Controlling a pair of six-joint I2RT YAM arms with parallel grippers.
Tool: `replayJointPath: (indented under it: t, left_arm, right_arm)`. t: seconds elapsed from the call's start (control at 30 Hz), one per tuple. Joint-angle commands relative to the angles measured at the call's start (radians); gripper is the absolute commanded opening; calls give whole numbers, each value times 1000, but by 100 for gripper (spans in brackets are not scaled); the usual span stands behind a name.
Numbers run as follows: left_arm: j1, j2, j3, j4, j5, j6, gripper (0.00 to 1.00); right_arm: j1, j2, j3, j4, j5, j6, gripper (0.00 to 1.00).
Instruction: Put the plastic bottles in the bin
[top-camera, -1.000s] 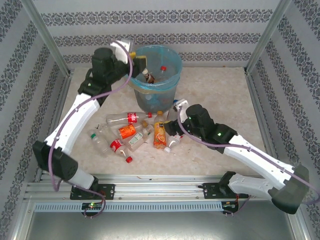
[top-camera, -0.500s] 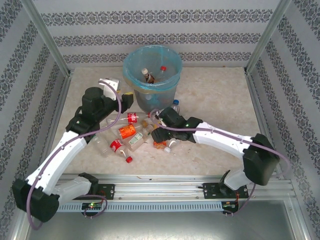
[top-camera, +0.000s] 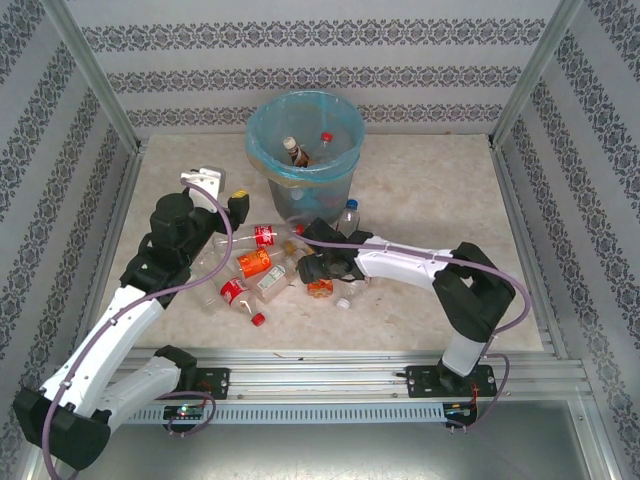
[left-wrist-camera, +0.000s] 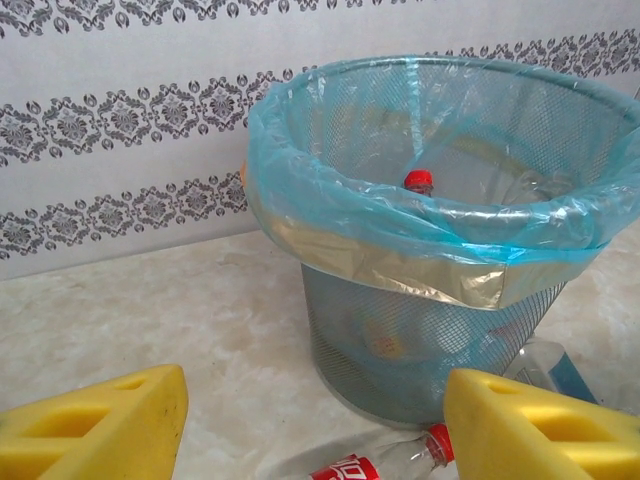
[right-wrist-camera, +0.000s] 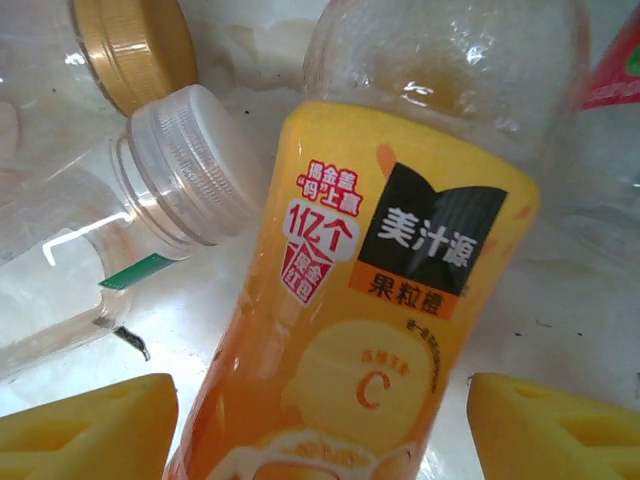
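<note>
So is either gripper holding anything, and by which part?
Nothing is held. The left gripper is open and empty; the right gripper is open astride the orange-label bottle, not clamped.

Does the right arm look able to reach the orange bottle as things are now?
Probably yes. The right gripper hangs just over the orange bottle, its fingers open on either side, and nothing lies on top. A white-capped bottle sits close to one finger and may be nudged.

The bin (top-camera: 312, 196) stands far back on the desk (top-camera: 440, 200), two bottles (top-camera: 293, 148) inside; loose bottles (top-camera: 262, 265) lie heaped just before the bin, one bottle (top-camera: 348, 214) on its side just at the bin's front right.
</note>
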Motion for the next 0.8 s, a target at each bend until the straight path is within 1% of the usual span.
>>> replayJointPath:
  t: [0.0,0.17,0.2,0.27,0.33,0.4,0.63,0.7,0.77]
  left_arm:
    - [-5,0,27,50,-2,18,69]
    - [-5,2,33,42,-1,21,69]
    - [-6,4,38,42,-2,21,69]
    - [-5,9,47,41,0,20,69]
    - [-5,17,60,41,4,18,69]
    - [-6,28,79,38,12,13,69]
    - [-5,74,168,9,57,-19,69]
    - [-5,89,194,-2,75,-35,69]
    - [-5,105,220,-17,107,-49,69]
  right_arm:
    - [8,45,25,-8,4,29,76]
    - [0,69,22,-5,0,42,74]
    - [-2,67,19,-3,-3,42,73]
    - [-4,54,16,-1,-4,37,65]
    - [-2,31,11,-2,-7,29,62]
    - [-1,-2,6,-14,-16,15,58]
    - [22,-171,-48,-57,-49,-22,55]
    - [24,-238,-79,-49,-78,-35,55]
    - [25,-299,-107,-26,-136,-58,54]
